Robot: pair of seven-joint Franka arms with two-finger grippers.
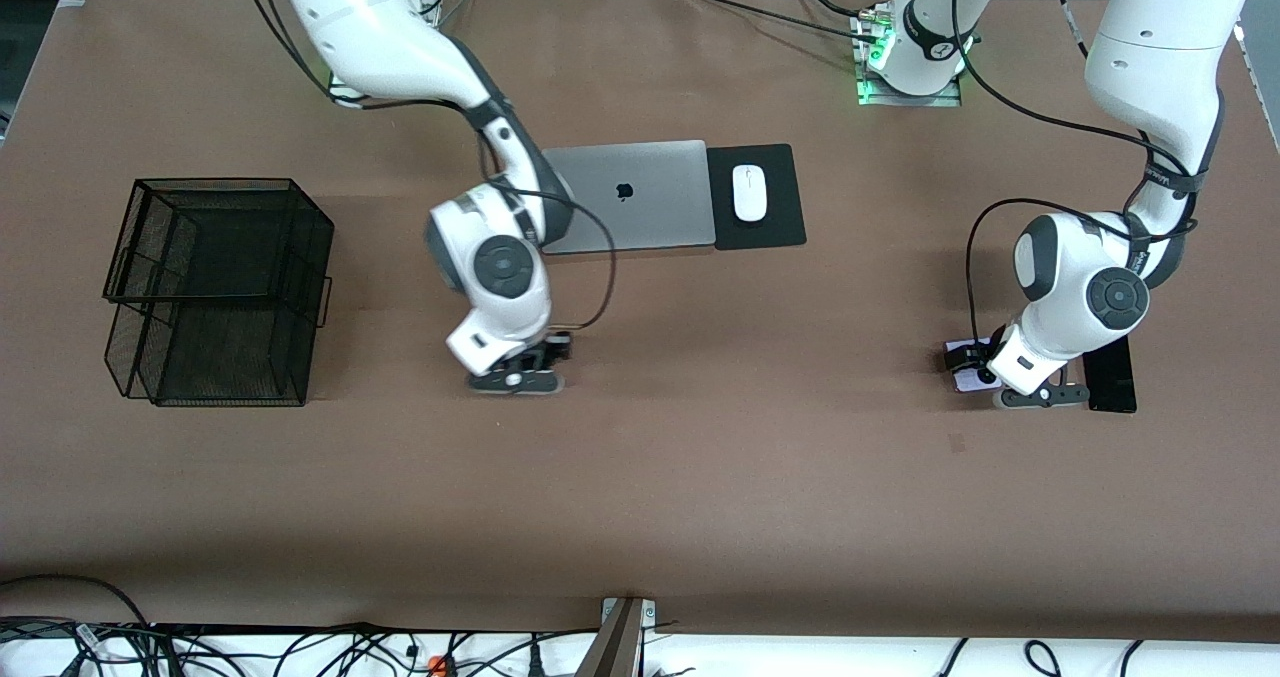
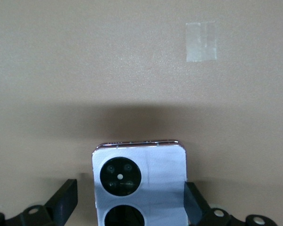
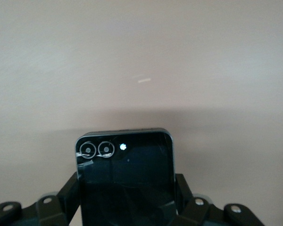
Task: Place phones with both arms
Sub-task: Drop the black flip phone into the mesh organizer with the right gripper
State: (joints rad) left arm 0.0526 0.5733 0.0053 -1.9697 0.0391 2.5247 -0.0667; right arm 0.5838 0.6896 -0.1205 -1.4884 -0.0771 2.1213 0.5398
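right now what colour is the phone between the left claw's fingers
Lavender-white phone with two black circles, clearest in the left wrist view.

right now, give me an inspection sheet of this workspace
surface: brown table, a bit of clear tape stuck on it
job's things: black folded phone in the right gripper; lavender phone between the left gripper's fingers; slim black phone flat on the table beside the left gripper
clutter: closed laptop, mouse on a black pad, black wire basket toward the right arm's end
grippers: right gripper shut on the folded phone; left gripper open around the lavender phone
cables: black cables run along both arms
surroundings: loose cables past the table's near edge
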